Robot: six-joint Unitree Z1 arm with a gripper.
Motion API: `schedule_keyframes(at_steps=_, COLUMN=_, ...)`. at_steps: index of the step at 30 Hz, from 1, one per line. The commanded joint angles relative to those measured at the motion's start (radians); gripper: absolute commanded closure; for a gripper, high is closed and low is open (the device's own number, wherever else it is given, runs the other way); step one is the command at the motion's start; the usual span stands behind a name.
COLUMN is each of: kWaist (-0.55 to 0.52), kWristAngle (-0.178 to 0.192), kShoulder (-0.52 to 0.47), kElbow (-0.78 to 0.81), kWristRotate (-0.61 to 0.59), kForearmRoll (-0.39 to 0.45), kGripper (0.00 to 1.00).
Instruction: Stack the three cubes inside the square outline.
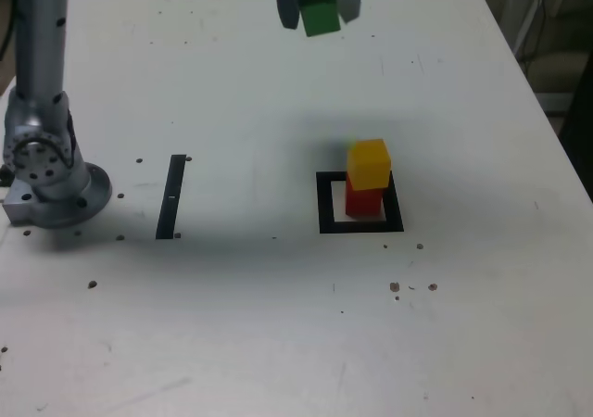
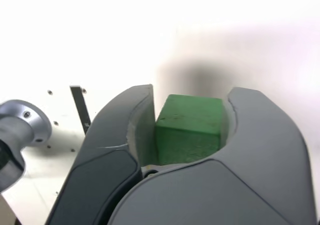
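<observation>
At the exterior view's left, the arm's base sits on the white table, with its grey column rising out of frame. To the right of the base, a thin black strip lies flat on the table, running roughly front to back in the view.

Near the top centre of the exterior view, the gripper hangs above the table with its two grey fingers clamped on the green cube. The cube is lifted clear of the surface and is slightly tilted. The wrist view confirms the grip: the green cube is seated between the two dark fingers, one pressed against each side face.

Further right, in the middle of the table, lies the square outline, a thick black border around a white centre. The red cube stands inside the outline. The yellow cube rests on top of the red cube, slightly offset.
</observation>
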Motion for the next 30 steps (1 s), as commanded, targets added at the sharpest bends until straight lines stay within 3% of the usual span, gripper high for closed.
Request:
schedule_keyframes(at_steps=1, kWaist=-0.103, kWristAngle=-0.008, kShoulder=0.000, kElbow=0.008, kWristRotate=-0.060, kForearmRoll=0.012, kGripper=0.86)
schedule_keyframes(at_steps=8, kWaist=-0.279, kWristAngle=-0.035, kShoulder=0.026, kElbow=0.000, kWristRotate=-0.207, kForearmRoll=0.011, kGripper=0.86)
schedule_keyframes(at_steps=15, kWaist=-0.378, kWristAngle=-0.066, kShoulder=0.079, kElbow=-0.021, kWristRotate=-0.346, kForearmRoll=0.010, kGripper=0.86)
schedule_keyframes(at_steps=30, kWaist=-0.356, kWristAngle=-0.025, kShoulder=0.181, kElbow=-0.068, kWristRotate=-0.361, kForearmRoll=0.006, kGripper=0.85)
